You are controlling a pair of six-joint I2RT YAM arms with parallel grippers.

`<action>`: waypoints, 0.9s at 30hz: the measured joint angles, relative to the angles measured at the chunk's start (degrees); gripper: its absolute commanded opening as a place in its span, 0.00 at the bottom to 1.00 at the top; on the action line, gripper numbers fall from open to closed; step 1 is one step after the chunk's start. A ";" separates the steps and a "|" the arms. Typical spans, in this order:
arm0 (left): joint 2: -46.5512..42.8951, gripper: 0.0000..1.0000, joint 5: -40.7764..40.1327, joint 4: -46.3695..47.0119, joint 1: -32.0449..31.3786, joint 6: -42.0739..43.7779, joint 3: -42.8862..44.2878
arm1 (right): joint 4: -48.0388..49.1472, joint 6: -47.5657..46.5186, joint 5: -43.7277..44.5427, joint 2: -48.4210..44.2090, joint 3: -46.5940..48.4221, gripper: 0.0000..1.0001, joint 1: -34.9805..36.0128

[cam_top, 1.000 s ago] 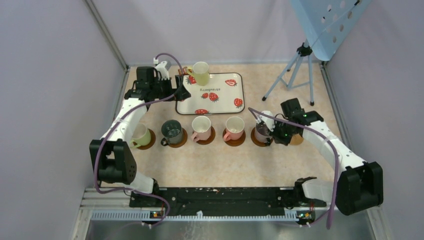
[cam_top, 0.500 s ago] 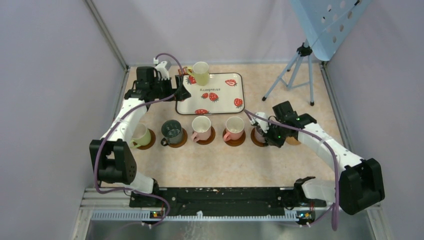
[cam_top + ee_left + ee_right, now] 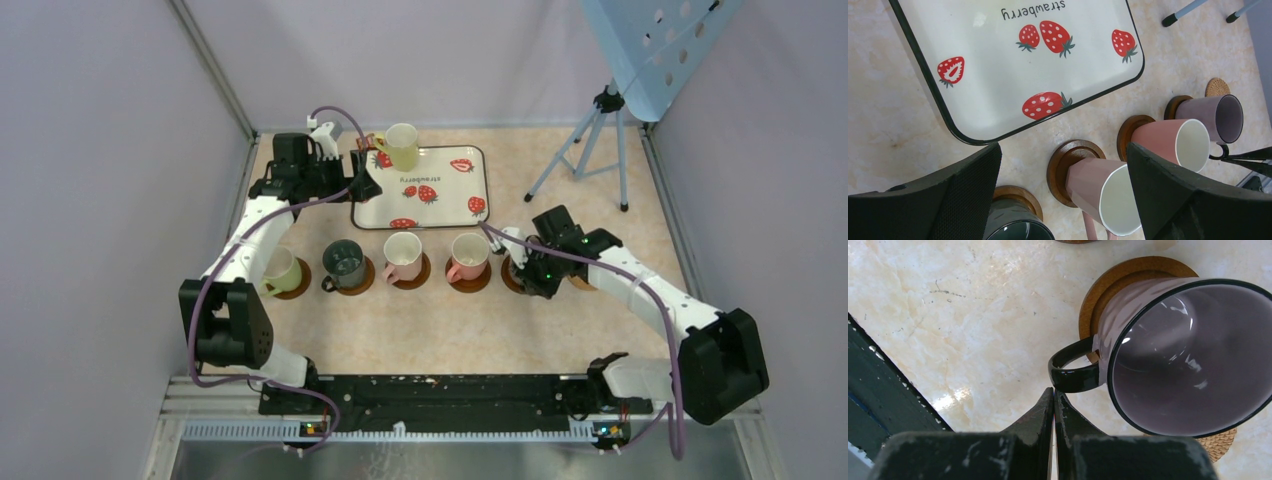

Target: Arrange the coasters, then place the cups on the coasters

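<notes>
While my right gripper (image 3: 1054, 392) is pinched completely shut with nothing between its fingers, its tips sit right at the black handle (image 3: 1073, 380) of the purple cup (image 3: 1188, 360). Whether they're touching or just short of it, I can't say. I read that as a nudge to square the handle, not a grab. That cup stands upright on its brown coaster (image 3: 1128, 275) at the right end of the row. Look along the table (image 3: 450, 330) from the left: green cup (image 3: 282, 272), grey-teal cup (image 3: 345, 265), left pink cup (image 3: 402, 256), right pink cup (image 3: 468, 256), each one on its own wooden disc. So five of six look home, lined up side by side with gaps between them. The odd one out is the yellow-green cup (image 3: 402, 147), up at the far-left corner of the strawberry tray (image 3: 450, 190). Its handle is turned left, toward my left gripper (image 3: 362, 180). That gripper hangs near it with jaws spread wide and empty, set up, I'd say, to come in from the handle side. Its seat is there too: the lighter tan coaster (image 3: 580, 282) lies bare just right of the purple cup, tucked close against my right wrist. That's the catch. My right arm needs to clear out before the last cup comes across, or the two arms will crowd each other over that spot.
</notes>
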 measured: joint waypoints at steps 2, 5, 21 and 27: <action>0.00 0.99 0.02 -0.02 0.00 0.00 0.00 | 0.11 0.79 -0.17 0.26 0.02 0.00 0.50; 0.00 0.99 0.02 -0.02 0.00 0.00 0.02 | 0.48 1.81 -0.37 0.50 0.02 0.00 1.14; 1.01 0.99 -0.31 -1.33 0.00 2.23 2.89 | 1.81 3.78 -3.26 2.23 1.40 0.19 2.62; 8.85 0.99 -0.72 -6.58 -0.02 10.95 14.16 | -0.24 3.78 -7.80 0.35 5.22 0.35 2.62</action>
